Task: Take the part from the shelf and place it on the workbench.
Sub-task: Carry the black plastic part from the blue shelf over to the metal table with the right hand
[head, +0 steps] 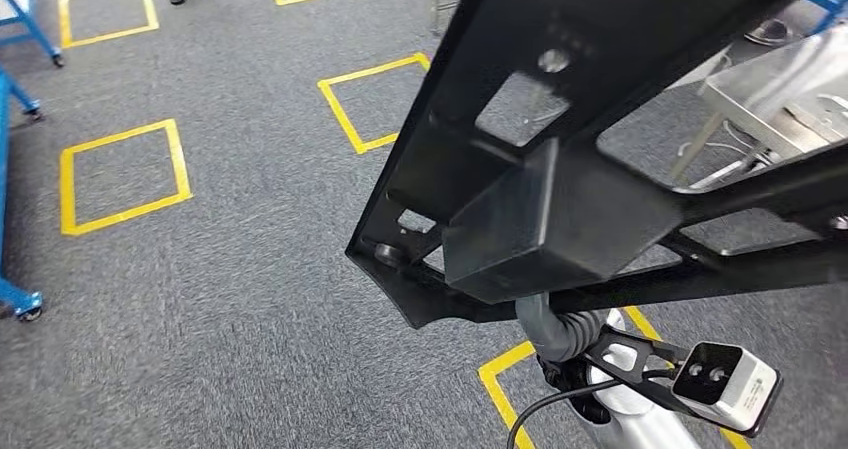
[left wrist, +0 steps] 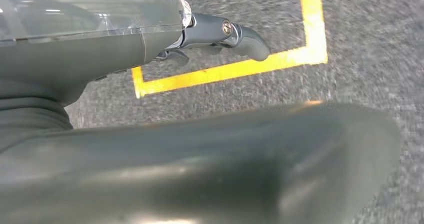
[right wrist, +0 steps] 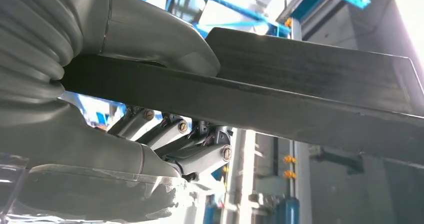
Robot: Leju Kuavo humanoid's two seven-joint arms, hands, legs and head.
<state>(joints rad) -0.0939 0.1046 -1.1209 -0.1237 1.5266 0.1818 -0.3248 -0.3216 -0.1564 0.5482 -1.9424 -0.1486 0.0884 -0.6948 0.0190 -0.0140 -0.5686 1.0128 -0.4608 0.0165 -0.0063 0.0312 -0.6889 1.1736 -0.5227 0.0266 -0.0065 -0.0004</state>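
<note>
Carrying step. Lower right of the head view: the right hand (right wrist: pixel 150 109) clamps the large black flat metal frame part (head: pixel 560 219), thumb over, fingers under. The left hand (left wrist: pixel 220 34) hangs empty, fingers loosely extended. Grey carpet floor (head: pixel 250 299) lies beyond; next, reaching the surface.

The big black part (head: pixel 600 149) ran off the picture at 3 o'clock and hid the right hand (right wrist: pixel 150 134) from above.

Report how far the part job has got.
Done: the black part looks off the shelf, carried above the grey floor. In hand: the right hand grips its edge between thumb and fingers; the left hand holds nothing. Left: setting it on the workbench, possibly the metal surface ahead.
</note>
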